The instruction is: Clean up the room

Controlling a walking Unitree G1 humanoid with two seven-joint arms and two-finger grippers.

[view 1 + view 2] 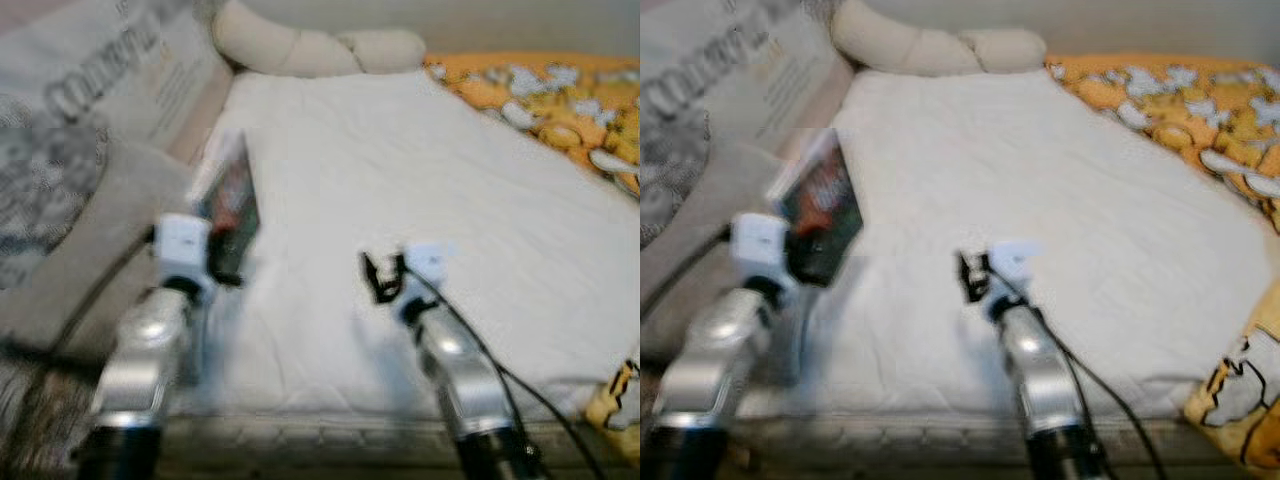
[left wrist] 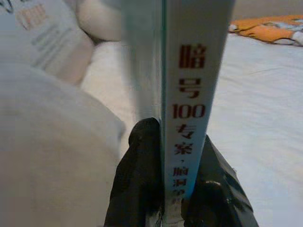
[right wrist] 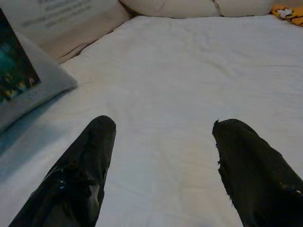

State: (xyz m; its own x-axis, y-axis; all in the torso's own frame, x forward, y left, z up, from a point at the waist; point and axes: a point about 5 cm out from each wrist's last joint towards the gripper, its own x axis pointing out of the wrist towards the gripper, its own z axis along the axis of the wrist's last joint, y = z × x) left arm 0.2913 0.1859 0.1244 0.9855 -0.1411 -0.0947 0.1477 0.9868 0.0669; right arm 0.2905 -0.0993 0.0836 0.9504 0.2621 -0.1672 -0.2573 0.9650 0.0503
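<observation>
A book [image 1: 232, 205] with a dark cover and pale blue spine [image 2: 191, 94] printed in red is held upright above the left side of the white bed [image 1: 420, 200]. My left gripper [image 2: 177, 189] is shut on its lower edge, one black finger on each side. My right gripper [image 3: 163, 161] hovers well above the middle of the bed sheet, open, with nothing between its fingers [image 3: 80, 170]. The book's corner [image 3: 19, 80] lies off to one side in the right wrist view. The head views are blurred.
Cream pillows [image 1: 310, 45] lie at the head of the bed. An orange patterned blanket [image 1: 560, 100] covers the right side. A grey printed cushion [image 1: 60, 130] leans at the left. The bed's front edge [image 1: 330, 430] runs just under my arms.
</observation>
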